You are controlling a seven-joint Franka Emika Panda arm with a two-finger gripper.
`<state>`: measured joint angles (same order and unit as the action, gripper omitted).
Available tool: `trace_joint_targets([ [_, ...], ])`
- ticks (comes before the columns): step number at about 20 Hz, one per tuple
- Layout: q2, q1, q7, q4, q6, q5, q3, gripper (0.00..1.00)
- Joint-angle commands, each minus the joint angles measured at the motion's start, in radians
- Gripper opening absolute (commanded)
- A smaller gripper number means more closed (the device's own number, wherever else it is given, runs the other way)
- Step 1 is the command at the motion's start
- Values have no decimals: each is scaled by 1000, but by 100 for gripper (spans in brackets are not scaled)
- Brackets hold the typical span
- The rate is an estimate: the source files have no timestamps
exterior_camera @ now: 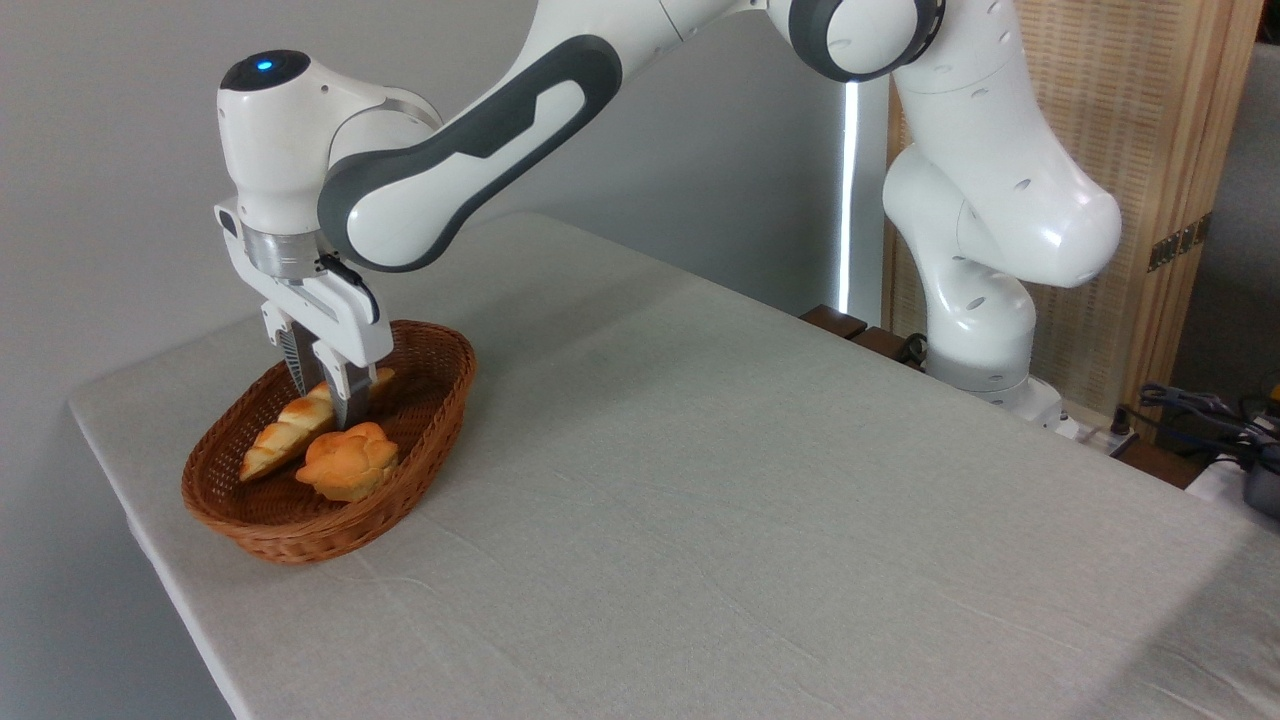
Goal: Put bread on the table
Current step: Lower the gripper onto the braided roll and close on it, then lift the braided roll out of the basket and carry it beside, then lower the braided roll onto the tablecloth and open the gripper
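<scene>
Barely begun: long braided golden loaf (pixel 282 434) lying in brown oval wicker basket (pixel 440 400), two-finger gripper (pixel 322 398) straddling it, perhaps clamped, cannot tell; lift and transfer rightward to grey-beige clothed table (pixel 700 480) remaining.

Single fixed camera, elevated off the table (pixel 760 520) corner, looks down obliquely; gripper (pixel 322 395) sits mid-distance, frame left.

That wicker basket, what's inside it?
The basket holds a long braided bread and a flower-shaped bun. The gripper reaches in, its fingers hiding part of the bread's far half and the basket floor behind.
</scene>
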<state>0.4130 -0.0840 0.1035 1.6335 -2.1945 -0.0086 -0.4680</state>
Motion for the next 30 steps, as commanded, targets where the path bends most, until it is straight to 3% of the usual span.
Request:
trace_joint_targets([
  [1,-14,1,-31,-3,-14,15,-6,39],
  [6,-65,3,-31,-3,16,10,-3,39],
  [12,-204,36,4,2,200,15,37,39],
  [17,-304,41,183,48,354,15,169,39],
  [23,-391,41,370,224,363,19,311,41],
  [24,-392,41,398,245,363,19,330,45],
  [27,-387,43,449,301,352,19,350,82],
  [29,-385,43,481,305,354,19,350,87],
  [30,-385,43,490,305,355,19,350,98],
])
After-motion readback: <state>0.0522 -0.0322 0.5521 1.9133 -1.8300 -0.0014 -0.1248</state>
